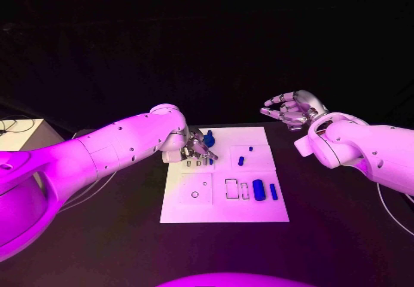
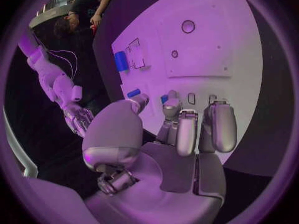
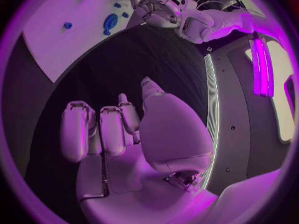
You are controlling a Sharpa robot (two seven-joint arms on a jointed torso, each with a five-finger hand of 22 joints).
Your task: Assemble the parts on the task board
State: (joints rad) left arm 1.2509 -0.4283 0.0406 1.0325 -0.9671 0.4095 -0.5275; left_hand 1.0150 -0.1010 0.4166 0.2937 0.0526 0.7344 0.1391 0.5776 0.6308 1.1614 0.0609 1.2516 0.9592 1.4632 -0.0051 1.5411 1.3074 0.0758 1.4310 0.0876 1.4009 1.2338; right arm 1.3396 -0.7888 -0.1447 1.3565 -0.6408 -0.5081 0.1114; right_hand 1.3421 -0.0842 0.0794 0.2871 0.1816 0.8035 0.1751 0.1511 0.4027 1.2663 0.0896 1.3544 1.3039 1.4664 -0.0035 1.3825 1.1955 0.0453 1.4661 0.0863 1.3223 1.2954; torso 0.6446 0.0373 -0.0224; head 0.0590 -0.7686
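The white task board [image 1: 226,206] [image 2: 212,45] [image 3: 56,45] lies mid-table. My left hand [image 1: 194,149] [image 2: 181,129] reaches down over its far left part, fingertips above the board. A small blue part [image 1: 210,161] [image 2: 164,99] sits right at one fingertip; I cannot tell if it is pinched. A larger blue part [image 1: 209,139] [image 3: 111,21] stands just beyond the hand. Two small blue parts [image 1: 241,160] [image 1: 251,148], a thick blue cylinder [image 1: 258,189] [image 2: 121,61] and a thin blue rod [image 1: 273,191] lie on the board. My right hand [image 1: 293,109] [image 3: 118,129] hovers off the board's far right corner, fingers apart and loosely curled, holding nothing.
Outlined slots [image 1: 233,188] and a round hole [image 1: 195,194] mark the board's near half. Black table [image 1: 336,227] surrounds the board. A pale box [image 1: 21,134] stands at the far left edge.
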